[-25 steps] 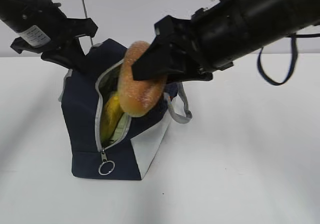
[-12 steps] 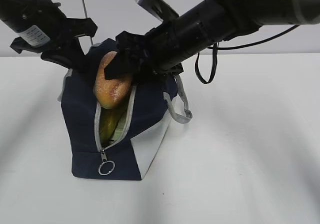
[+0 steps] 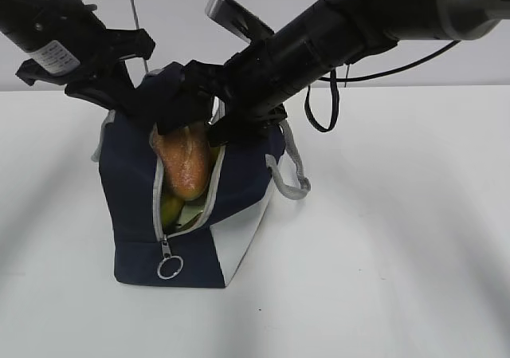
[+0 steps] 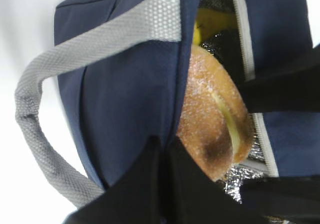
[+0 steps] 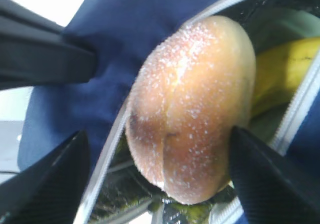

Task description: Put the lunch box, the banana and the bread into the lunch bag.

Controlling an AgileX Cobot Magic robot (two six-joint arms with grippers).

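R claw open at bread, half thru lunch bag zip opening, above banana. L claw pinched shut on bag edge. Push deeper; keep opening wide.

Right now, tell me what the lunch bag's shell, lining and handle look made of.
Lunch bag shell: matte navy woven fabric, likely. Lining: crinkled silver foil-like film, glinting. Handle: grey webbing with visible coarse weave.
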